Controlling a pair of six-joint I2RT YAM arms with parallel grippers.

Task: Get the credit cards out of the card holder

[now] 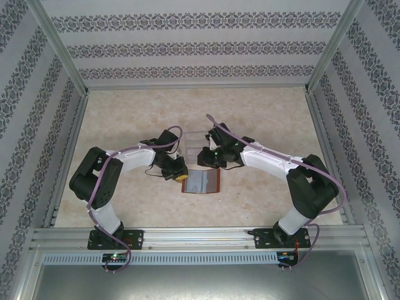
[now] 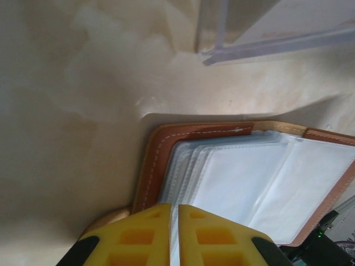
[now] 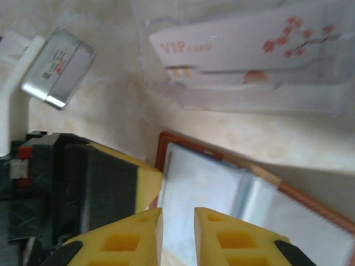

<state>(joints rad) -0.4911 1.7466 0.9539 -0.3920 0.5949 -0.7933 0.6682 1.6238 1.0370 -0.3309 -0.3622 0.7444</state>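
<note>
The reddish-brown card holder (image 1: pixel 201 182) lies open on the table, its pale grey-blue sleeves (image 2: pixel 249 177) facing up. My left gripper (image 1: pixel 177 170) is at the holder's left edge. Its yellow fingers (image 2: pixel 178 221) stand almost together, pinching the edge of the sleeves. My right gripper (image 1: pixel 209 159) hovers over the holder's far left corner (image 3: pixel 162 145), its jaws (image 3: pixel 177 221) a narrow gap apart above a grey-blue sleeve (image 3: pixel 194 183). Whether that sleeve contains a card I cannot tell. A pale pink VIP card (image 3: pixel 238 44) printed with red blossoms lies in the clear tray (image 3: pixel 249 102).
The clear plastic tray (image 1: pixel 197 140) stands just beyond the holder, close to both grippers; its corner (image 2: pixel 266 47) shows above the holder. The left arm's finger (image 3: pixel 147 177) and silver wrist camera (image 3: pixel 58 69) crowd the right gripper's left side. Patterned walls enclose the beige table (image 1: pixel 125 119).
</note>
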